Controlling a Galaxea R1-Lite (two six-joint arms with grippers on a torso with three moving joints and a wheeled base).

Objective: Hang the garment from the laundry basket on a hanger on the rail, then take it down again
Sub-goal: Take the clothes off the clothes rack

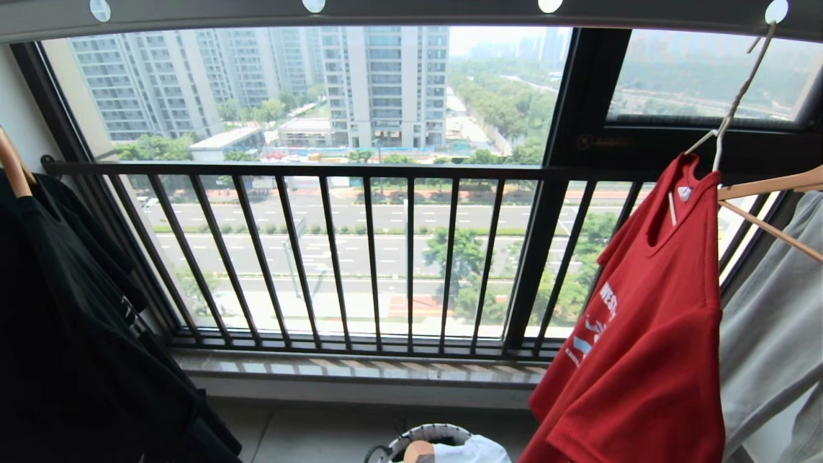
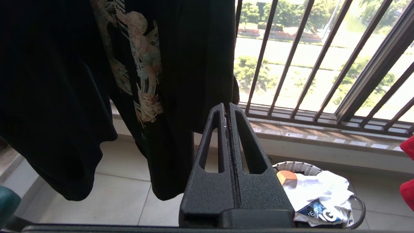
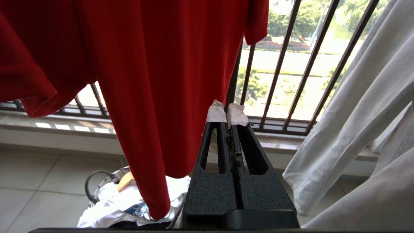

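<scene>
The grey rail (image 1: 411, 9) spans the top of the scene. At right, the red garment (image 1: 643, 334) hangs on the wire hanger (image 1: 739, 96), hooked through a rail hole. A black T-shirt (image 1: 77, 308) hangs far left. The laundry basket (image 1: 424, 432) sits on the floor, near centre. Left tool (image 2: 229, 106) and right tool (image 3: 227, 113) are pressed together, empty.

The head view faces the window railing (image 1: 360, 170), rail (image 1: 411, 13) along the frame's top, laundry basket (image 1: 429, 435) at bottom centre. Both wrist views look low and close past hanging clothes; both share that basket and railing.
</scene>
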